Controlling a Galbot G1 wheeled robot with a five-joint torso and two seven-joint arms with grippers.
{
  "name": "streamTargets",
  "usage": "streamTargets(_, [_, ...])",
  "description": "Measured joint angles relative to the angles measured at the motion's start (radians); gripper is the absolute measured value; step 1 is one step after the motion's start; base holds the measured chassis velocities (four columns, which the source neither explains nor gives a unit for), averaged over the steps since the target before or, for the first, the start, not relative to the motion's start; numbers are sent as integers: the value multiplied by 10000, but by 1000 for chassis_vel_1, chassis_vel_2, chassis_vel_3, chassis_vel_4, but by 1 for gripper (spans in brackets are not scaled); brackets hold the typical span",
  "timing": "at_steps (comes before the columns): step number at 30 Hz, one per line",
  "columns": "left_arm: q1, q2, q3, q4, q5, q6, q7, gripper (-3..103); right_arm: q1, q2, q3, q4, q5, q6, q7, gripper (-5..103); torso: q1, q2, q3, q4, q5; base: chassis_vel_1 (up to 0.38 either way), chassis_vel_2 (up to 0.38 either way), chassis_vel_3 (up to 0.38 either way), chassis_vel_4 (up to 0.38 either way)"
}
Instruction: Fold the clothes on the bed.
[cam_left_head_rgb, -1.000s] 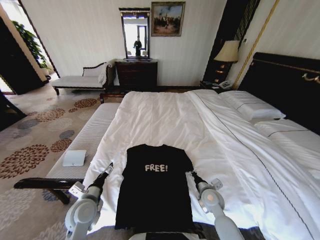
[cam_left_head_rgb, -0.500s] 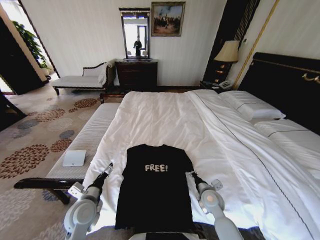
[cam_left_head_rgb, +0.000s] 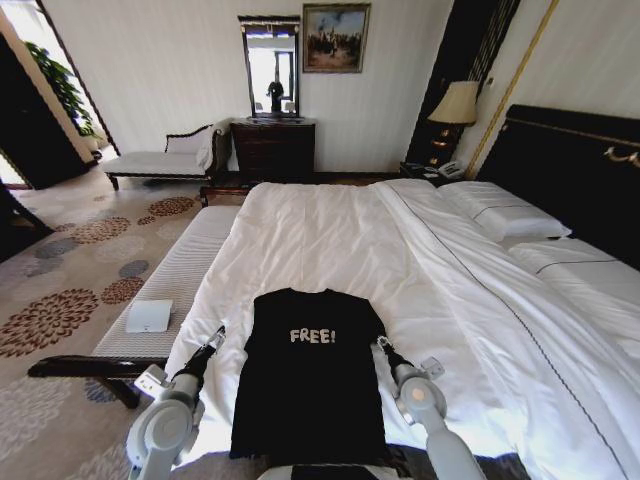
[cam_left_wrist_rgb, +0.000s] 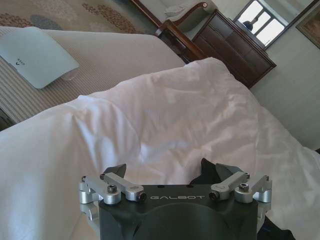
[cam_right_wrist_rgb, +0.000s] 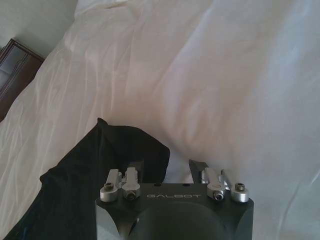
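left gripper (cam_left_wrist_rgb: 162, 172): fingers apart | right gripper (cam_right_wrist_rgb: 166, 167): fingers apart (both low)

Head high, wrists near bed (cam_left_head_rgb: 330, 230)

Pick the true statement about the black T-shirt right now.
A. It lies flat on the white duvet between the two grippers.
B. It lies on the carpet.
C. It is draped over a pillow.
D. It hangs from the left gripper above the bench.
A: the black T-shirt lies spread on the bed, with the left gripper and right gripper open on either side.
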Motion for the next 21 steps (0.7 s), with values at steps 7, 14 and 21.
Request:
streamTargets(7, [-13, 43, 45, 64, 2, -4, -8, 100, 45, 98, 57, -34, 2, 30, -1, 30, 0, 0, 0, 0, 0, 0, 0, 0, 0])
streamTargets(14, [-23, -20, 164, 198, 73, -13, -10, 100, 118, 209, 64, -164, -51, 76, 5, 2, 0, 0, 0, 0, 0, 0, 0, 0, 0])
streamTargets(21, [-113, 8, 139, 167, -61, -13, -61, 100, 127, 201, 99, -72, -275, 210, 98, 0, 0, 0, 0, 0, 1, 0, 0, 0, 0])
